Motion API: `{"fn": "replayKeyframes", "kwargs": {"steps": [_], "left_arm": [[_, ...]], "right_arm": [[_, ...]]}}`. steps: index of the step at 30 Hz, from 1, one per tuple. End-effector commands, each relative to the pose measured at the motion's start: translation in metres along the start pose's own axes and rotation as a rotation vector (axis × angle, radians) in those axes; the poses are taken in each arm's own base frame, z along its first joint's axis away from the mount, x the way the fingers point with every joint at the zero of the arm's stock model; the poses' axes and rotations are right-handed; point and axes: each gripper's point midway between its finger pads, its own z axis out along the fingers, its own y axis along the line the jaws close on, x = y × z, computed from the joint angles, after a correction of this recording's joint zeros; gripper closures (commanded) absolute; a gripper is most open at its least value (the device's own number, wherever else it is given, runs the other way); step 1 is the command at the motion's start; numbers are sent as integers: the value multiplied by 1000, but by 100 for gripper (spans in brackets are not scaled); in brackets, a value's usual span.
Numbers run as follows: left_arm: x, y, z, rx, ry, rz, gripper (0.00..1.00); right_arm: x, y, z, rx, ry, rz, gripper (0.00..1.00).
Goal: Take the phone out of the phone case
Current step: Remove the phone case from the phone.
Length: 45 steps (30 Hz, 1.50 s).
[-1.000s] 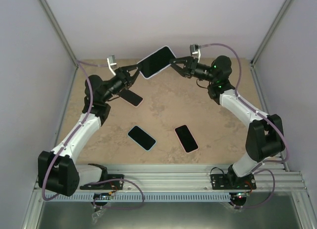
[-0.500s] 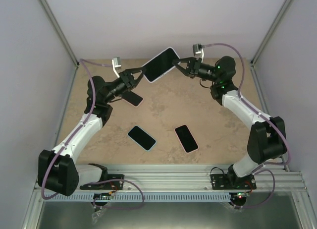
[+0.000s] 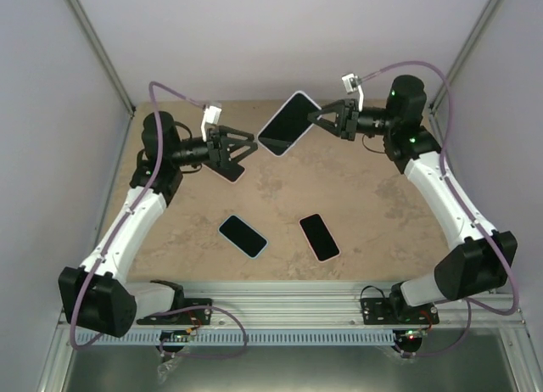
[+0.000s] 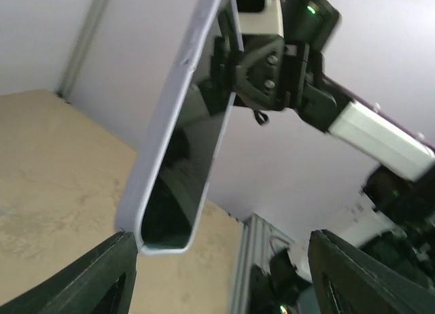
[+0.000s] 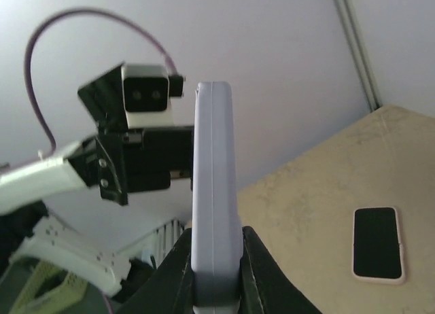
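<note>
A phone (image 3: pixel 287 126) with a dark screen sits in a pale lavender phone case (image 3: pixel 299 96) and hangs in the air over the back of the table. My right gripper (image 3: pixel 318 119) is shut on its right end. In the right wrist view the case (image 5: pixel 216 185) stands edge-on, pinched between the fingertips (image 5: pixel 178 270). My left gripper (image 3: pixel 248 146) is open just left of the phone and does not touch it. In the left wrist view the phone's screen (image 4: pixel 194 144) and the case's rim (image 4: pixel 170 124) hang above my spread left gripper (image 4: pixel 224 283).
Three more phones lie on the tan table (image 3: pixel 373 205): one (image 3: pixel 232 169) partly under the left gripper, one (image 3: pixel 243 236) at front centre-left, one (image 3: pixel 319 237) at front centre-right. Grey walls close the sides and back. A metal rail (image 3: pixel 288 307) runs along the near edge.
The left gripper let go of the cased phone and opened. The right gripper shut on the phone's other end and carried it a little to the right, tilted more steeply.
</note>
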Motion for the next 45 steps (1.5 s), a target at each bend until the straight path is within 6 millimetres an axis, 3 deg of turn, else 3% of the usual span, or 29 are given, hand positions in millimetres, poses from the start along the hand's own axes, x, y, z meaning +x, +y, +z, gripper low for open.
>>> {"fn": "replayKeyframes", "kwargs": {"steps": [1,6,10,16,21,29,33,37,40,45], "left_arm": [[26,-27,-7,122,155,191,28],[36,-22,-2,75,233,298,28],[49,-29,7,107,284,304,31],[69,-37,23,148,318,288,37],[79,-40,27,165,331,278,43],[88,-46,26,161,369,336,51],[83,-52,10,173,385,339,48],[66,-35,-9,78,342,363,45],[67,-28,-9,47,336,387,42],[78,-42,8,114,351,377,37]], "right_arm": [[31,19,-7,-83,136,-140,100],[47,25,-9,-124,178,-150,100],[64,26,-5,-142,222,-134,99],[92,43,5,-212,291,-146,99],[106,60,10,-256,332,-183,99],[120,68,16,-281,389,-192,100],[124,69,12,-257,401,-207,99],[123,73,8,-248,398,-225,99],[122,77,8,-267,388,-214,99],[128,74,11,-284,401,-187,99]]}}
